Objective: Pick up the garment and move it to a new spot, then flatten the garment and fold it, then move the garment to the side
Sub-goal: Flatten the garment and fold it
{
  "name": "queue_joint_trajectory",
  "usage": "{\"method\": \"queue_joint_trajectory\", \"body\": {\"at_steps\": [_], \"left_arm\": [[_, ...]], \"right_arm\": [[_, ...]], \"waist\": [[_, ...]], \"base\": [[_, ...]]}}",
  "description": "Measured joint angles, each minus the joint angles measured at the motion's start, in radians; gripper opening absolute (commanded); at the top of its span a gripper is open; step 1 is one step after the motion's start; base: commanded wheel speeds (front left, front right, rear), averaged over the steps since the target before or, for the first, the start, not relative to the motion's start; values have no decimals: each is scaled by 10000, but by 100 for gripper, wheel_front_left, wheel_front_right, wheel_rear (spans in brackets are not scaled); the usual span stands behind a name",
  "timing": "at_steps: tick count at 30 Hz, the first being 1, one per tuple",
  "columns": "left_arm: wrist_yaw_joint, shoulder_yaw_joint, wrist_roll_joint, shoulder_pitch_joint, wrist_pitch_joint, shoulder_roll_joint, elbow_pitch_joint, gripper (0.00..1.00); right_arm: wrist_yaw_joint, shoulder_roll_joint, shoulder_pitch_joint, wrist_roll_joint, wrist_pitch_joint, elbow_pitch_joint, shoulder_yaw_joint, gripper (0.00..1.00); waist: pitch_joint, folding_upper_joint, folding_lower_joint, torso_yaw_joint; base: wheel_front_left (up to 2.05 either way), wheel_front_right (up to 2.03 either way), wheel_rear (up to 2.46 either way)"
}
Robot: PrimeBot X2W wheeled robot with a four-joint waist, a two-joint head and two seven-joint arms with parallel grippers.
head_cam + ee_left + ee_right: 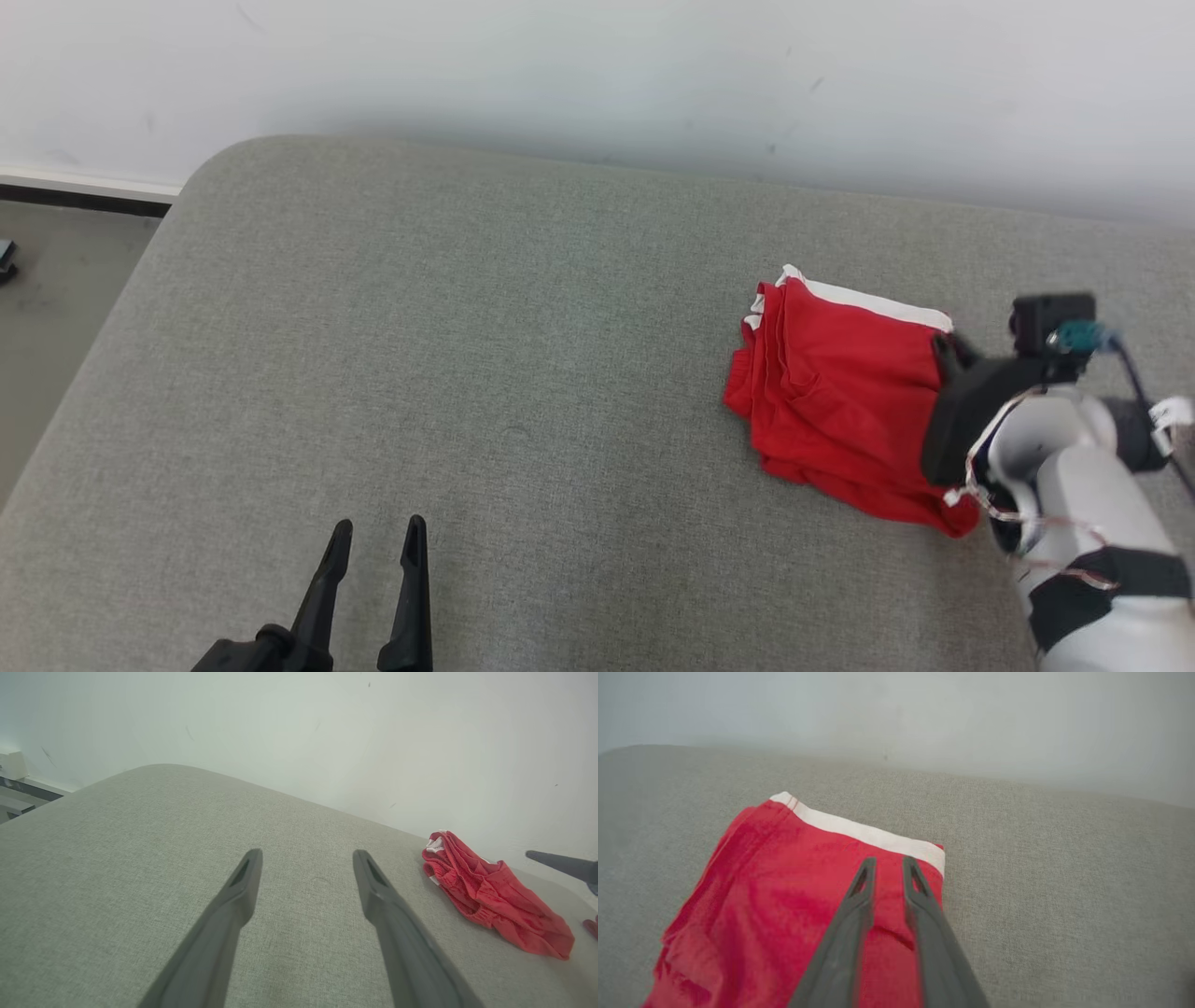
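The garment [831, 401] is red with a white band along its far edge and lies folded on the right part of the grey cushion [448, 355]. It also shows in the left wrist view, garment [490, 896], and the right wrist view, garment [784, 905]. My right gripper [889, 861] hovers over the garment's right end, its fingers pointing at the white band with a narrow gap between them and nothing clamped. One right finger [560, 864] shows above the cloth. My left gripper [378, 537] stands open at the near left, far from the garment, as the left wrist view [306, 856] shows too.
A pale wall [597, 65] runs behind the cushion. At the far left the cushion's rounded corner drops to the floor [56, 280], where a dark baseboard strip runs.
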Motion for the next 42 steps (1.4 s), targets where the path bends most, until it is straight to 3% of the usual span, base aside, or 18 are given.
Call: {"method": "queue_joint_trajectory", "body": {"at_steps": [4,10,15,20,24,33,37,38,39,40,42], "left_arm": [[65,29,-65,0,0,-2,-36,100],[58,107,-84,-25,0,-2,4,100],[59,88,-82,-35,0,0,8,100],[71,174,-69,-22,0,0,17,100],[86,290,-10,-1,0,-2,-29,100],[117,556,107,145,0,-6,-21,100],[157,853,232,206,0,-2,-54,100],[157,920,280,213,0,-4,-77,100],[159,978,291,226,-2,-4,-92,100],[157,1060,332,252,0,-4,-113,100],[150,1202,399,310,0,-4,-134,100]], "right_arm": [[0,433,428,-571,-278,336,92,0],[0,1127,556,-878,-792,1057,1444,0],[-31,1198,756,-79,-871,1277,2878,0],[-23,1269,1106,1187,-951,731,4479,0],[-17,1256,1155,1634,-1034,134,5083,0],[-17,1260,1645,2174,-1697,-1649,4769,0],[-17,1264,2339,1967,-2299,-2882,3764,0],[-17,1258,2581,1894,-2428,-3200,3469,28],[-17,1241,2828,1799,-2514,-3526,3179,48],[-17,1227,3078,1705,-2602,-3877,2922,100],[-17,1216,3548,1636,-2719,-4554,2378,100]], "waist": [[100,0,0,12],[212,0,1,-16],[159,0,0,-24],[81,0,0,-126],[1,0,1,-327],[-289,0,1,-836],[-484,0,1,-1144],[-537,0,1,-1222],[-586,0,1,-1298],[-633,0,1,-1379],[-716,0,1,-1537]], "base": [[0,0,0],[0,0,0],[0,0,0],[0,0,0],[0,0,0],[0,0,0],[0,0,0],[0,0,0],[0,0,0],[0,0,0],[0,0,0]]}}
